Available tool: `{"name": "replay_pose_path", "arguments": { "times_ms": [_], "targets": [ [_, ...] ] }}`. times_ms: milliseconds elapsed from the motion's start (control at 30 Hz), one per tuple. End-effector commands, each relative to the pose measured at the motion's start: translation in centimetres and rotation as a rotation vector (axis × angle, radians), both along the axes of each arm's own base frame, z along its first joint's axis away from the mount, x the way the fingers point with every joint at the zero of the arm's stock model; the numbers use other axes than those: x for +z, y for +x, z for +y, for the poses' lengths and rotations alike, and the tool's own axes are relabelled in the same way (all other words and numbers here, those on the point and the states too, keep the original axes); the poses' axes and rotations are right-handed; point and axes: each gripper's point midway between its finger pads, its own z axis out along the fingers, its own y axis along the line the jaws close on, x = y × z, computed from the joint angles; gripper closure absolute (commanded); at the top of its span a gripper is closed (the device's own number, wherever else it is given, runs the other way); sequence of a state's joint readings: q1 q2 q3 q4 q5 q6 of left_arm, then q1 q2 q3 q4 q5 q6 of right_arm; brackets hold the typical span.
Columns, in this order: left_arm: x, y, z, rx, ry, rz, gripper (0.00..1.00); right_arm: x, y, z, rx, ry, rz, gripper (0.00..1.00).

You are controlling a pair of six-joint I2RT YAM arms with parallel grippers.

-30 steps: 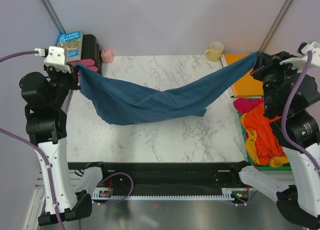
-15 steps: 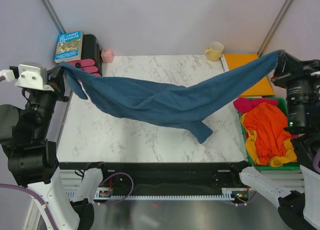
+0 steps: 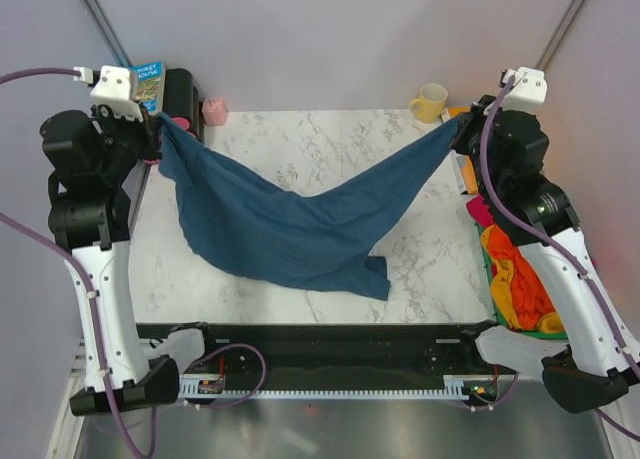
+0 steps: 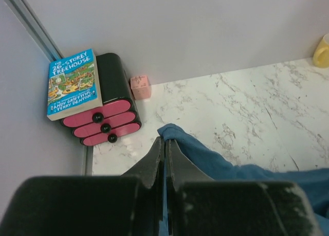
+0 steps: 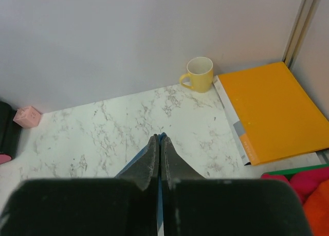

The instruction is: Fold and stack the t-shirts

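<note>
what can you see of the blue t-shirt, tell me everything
The blue t-shirt is soft, wrinkled, dusty teal cloth, plain with no print showing. It hangs strung between the two shut grippers: the left gripper pinches one edge at the back left, the right gripper another at the back right. The middle sags in a broad pouch, and its lower edge seems to rest on the marble table.

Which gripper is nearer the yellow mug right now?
Right. The right gripper is high up on the same side as the yellow mug; the left gripper is across the table, on the side of the black drawers.
</note>
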State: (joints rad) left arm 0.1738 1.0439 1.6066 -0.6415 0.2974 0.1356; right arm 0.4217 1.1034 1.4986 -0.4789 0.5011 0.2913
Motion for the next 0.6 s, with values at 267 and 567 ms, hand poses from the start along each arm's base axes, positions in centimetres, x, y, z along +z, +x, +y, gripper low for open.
{"name": "replay_pose_path", "arguments": {
  "times_ms": [267,567],
  "targets": [
    [11.5,-6.6,-1.8,-0.032,0.021,-0.334,0.98,10.6,-7.3,-3.2,0.010,0.112,-0.305,1.00],
    [13.4,-12.7,-2.6,-0.017,0.047,-0.442,0.98,11.6,-10.8,-4.5,0.025,0.128,-0.349,1.00]
  ]
}}
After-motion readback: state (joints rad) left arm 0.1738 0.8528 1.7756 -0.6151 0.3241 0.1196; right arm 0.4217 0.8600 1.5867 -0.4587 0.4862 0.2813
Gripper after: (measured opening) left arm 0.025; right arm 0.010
